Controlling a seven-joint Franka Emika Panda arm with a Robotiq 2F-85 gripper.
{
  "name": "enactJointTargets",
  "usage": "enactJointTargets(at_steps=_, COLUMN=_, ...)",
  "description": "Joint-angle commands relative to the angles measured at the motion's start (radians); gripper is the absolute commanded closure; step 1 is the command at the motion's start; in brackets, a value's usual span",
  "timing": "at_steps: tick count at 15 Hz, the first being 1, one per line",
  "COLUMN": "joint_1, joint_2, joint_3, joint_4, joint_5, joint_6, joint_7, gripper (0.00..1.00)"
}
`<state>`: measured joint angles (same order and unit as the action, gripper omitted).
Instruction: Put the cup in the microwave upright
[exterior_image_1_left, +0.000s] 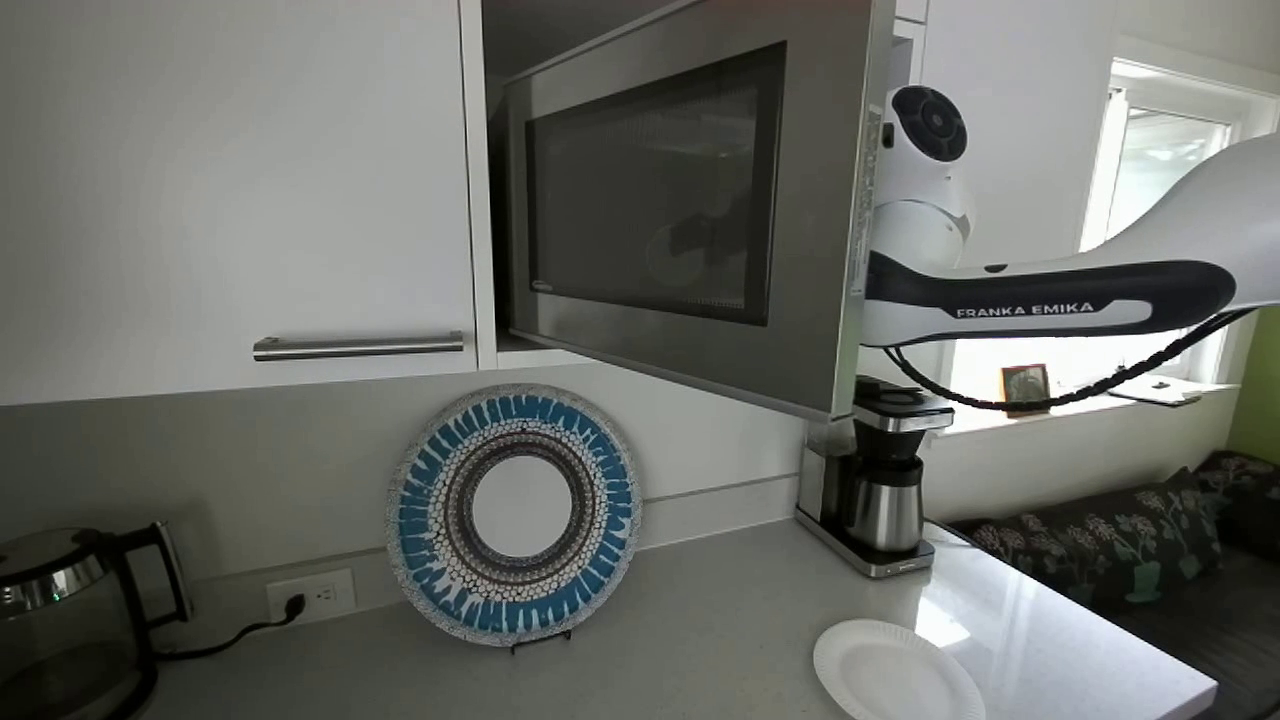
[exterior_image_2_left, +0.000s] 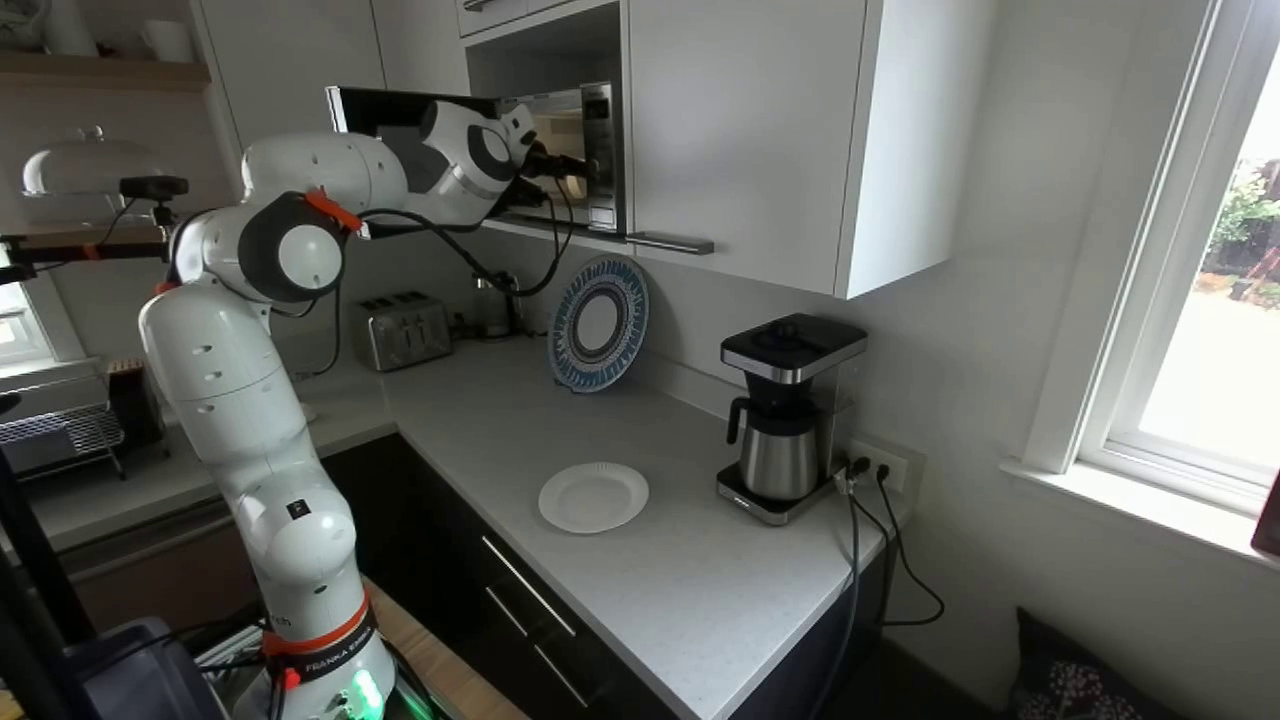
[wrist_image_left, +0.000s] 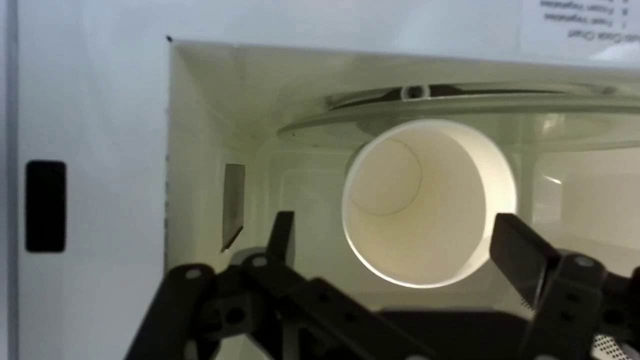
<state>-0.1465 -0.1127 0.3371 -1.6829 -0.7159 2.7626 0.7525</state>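
So, the cup (wrist_image_left: 425, 210) is inside the microwave (exterior_image_2_left: 600, 140), but the upright part of the job looks undone. It lies on its side, mouth facing out of the microwave. Mind that your wrist view is upside down: the microwave's glass tray (wrist_image_left: 475, 104) shows above the cup there but is really beneath it, and at this angle it's hard to tell how much of the cup rests on the glass. Your gripper (wrist_image_left: 393, 222) is at the microwave's front, fingers (wrist_image_left: 284, 232) spread wide with nothing pinched. One finger stands toward the microwave's side wall (wrist_image_left: 200, 200), apart from the cup; the other overlaps the cup's rim in that view. The door (exterior_image_1_left: 660, 190) is swung out from the microwave.

Righting the cup looks like the step in hand. Next, you'll likely need to centre the fingers on the cup, reach deeper into the microwave, squeeze lightly on the cup's wall, then turn the mouth upward and let go once the base sits flat on the glass tray.
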Motion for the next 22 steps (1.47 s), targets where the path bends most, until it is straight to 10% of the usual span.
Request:
enactJointTargets(at_steps=1, joint_1=-0.019, joint_2=0.029, joint_3=0.011, joint_4=0.031, joint_5=-0.084, joint_6=0.026, joint_7=0.117, gripper=0.00)
enactJointTargets(at_steps=11, joint_1=-0.006, joint_2=0.082, joint_3=0.004, joint_4=0.064, joint_5=-0.121, joint_6=0.032, joint_7=0.206, gripper=0.04)
enactJointTargets(at_steps=22, joint_1=0.006, joint_2=0.098, joint_3=0.007, joint_4=0.070, joint_5=-0.066, joint_6=0.023, joint_7=0.139, gripper=0.89)
